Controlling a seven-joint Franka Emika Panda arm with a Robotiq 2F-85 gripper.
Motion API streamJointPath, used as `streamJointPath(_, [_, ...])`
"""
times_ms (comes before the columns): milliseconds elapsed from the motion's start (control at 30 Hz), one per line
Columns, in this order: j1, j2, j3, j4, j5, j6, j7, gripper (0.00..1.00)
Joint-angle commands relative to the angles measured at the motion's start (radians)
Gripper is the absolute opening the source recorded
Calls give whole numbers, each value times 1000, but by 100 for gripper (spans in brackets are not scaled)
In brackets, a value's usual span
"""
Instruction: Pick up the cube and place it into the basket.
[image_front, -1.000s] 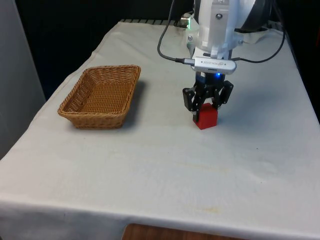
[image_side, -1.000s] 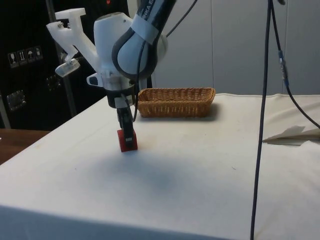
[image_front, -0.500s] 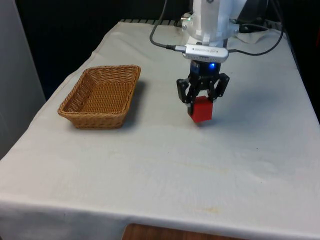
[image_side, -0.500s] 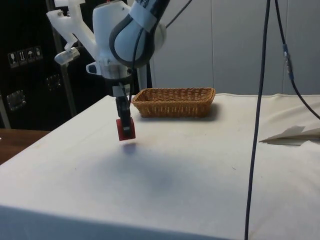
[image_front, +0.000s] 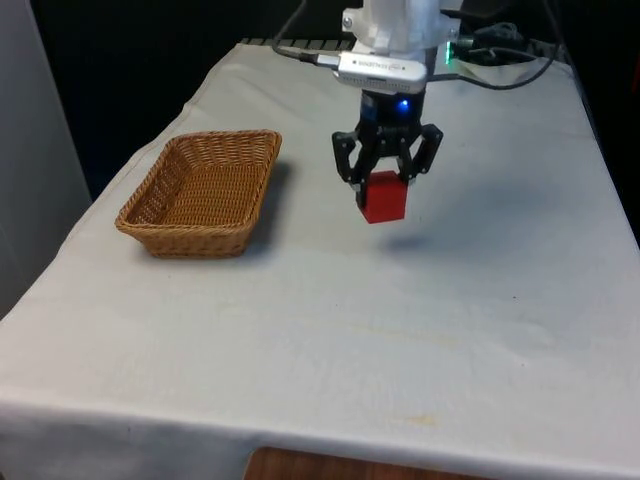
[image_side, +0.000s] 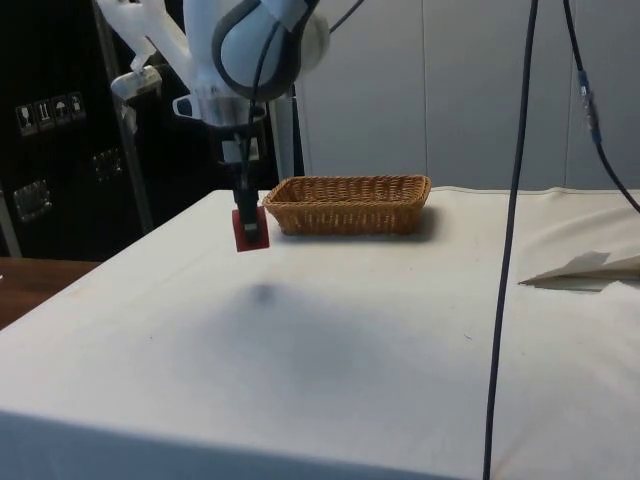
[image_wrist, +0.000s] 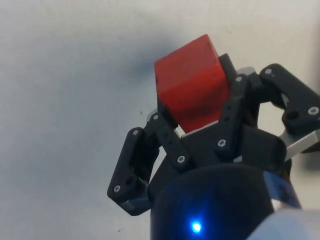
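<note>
Front view: I see the gripper (image_front: 385, 185) clamped on the red cube (image_front: 382, 196), held in the air off the white cloth (image_front: 330, 330). Wicker basket (image_front: 200, 190) sits to the front view's left of the cube, well apart, bare cloth between them. Basket is near the cloth's edge on that side.

Side view: cube (image_side: 250, 230) hangs clear above the cloth, its shadow below; basket (image_side: 348, 204) beyond it.

Wrist view: fingers (image_wrist: 167, 137) pinch the cube (image_wrist: 190, 87) on opposite faces, cube tilted.
</note>
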Motion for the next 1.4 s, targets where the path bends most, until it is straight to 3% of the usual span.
streamJointPath(0, [2, -6, -8, 3, -6, -13, 7, 3])
streamJointPath(333, [0, -26, -27, 18, 0, -45, 7, 3])
streamJointPath(567, [-1, -47, -61, 38, -2, -90, 14, 3])
streamJointPath(1367, [-2, -55, -139, 43, 0, -89, 4, 3])
